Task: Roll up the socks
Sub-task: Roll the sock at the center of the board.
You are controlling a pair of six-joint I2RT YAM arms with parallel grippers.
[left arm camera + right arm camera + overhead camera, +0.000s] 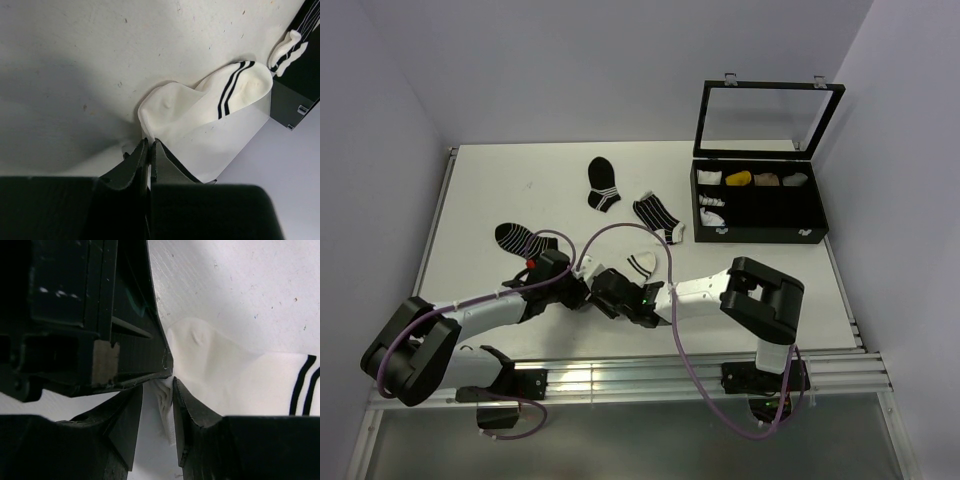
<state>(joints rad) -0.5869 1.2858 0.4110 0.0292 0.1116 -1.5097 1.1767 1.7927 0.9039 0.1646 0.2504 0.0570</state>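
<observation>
The white sock with a black-striped cuff lies flat near the table's front, cuff away from the arms. It also shows in the left wrist view and the right wrist view. My left gripper is shut, its tips pinching the sock's toe edge. My right gripper is right beside it, jaws a little apart with a bunched fold of the same edge between them, resting against one finger. The black sock with white stripes and a white toe lies farther back, untouched.
An all-black sock with thin stripes lies at the left and a black sock with white bands at the back. An open black compartment case with several rolled socks stands at the right, and its corner shows in the left wrist view.
</observation>
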